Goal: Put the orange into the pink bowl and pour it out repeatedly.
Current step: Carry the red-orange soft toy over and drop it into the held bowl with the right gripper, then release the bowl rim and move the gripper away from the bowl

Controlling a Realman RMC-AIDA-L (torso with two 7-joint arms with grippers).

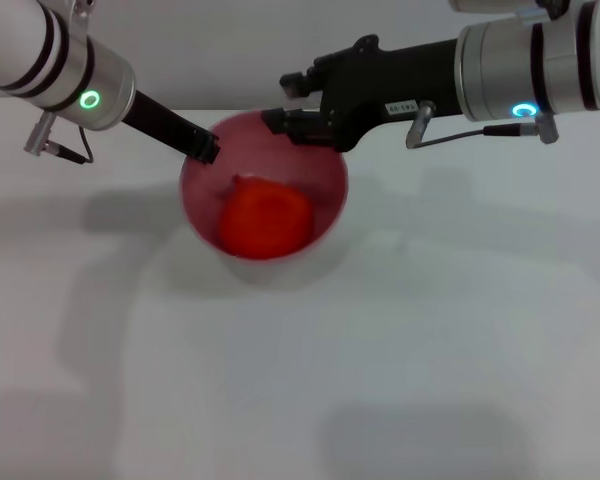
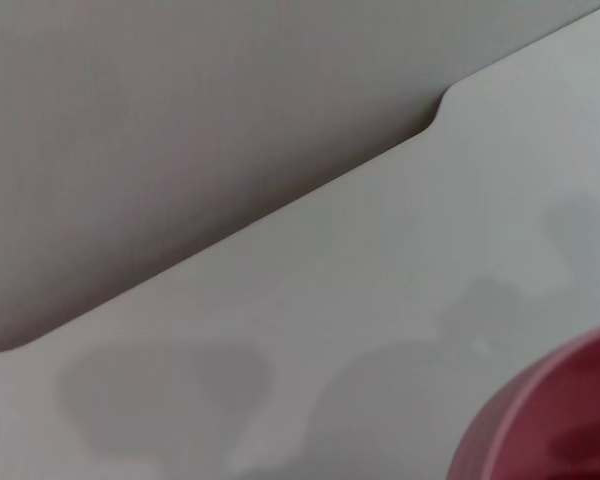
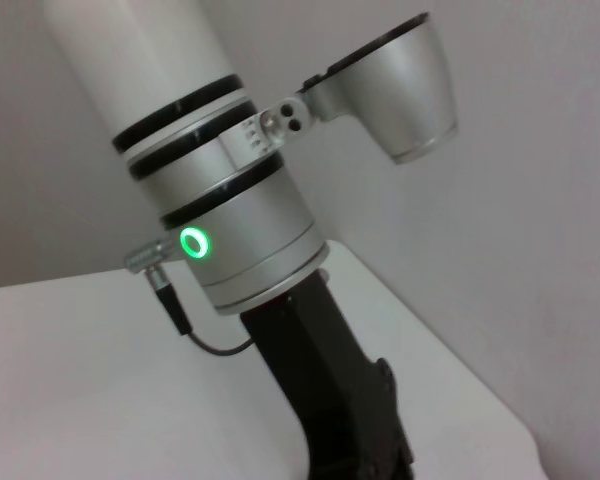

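The white table [image 1: 400, 350] fills most of the head view, and the pink bowl [image 1: 325, 195] sits in the upper middle of it, with the orange [image 1: 265, 220] resting inside, low and central. The left gripper [image 1: 206, 148] grips the bowl's upper-left rim, closed on it. The right gripper [image 1: 277, 120] sits at the upper-right rim; its fingers are slightly open. Any pour, I'd judge, hinges on the left arm tipping the rim it holds.
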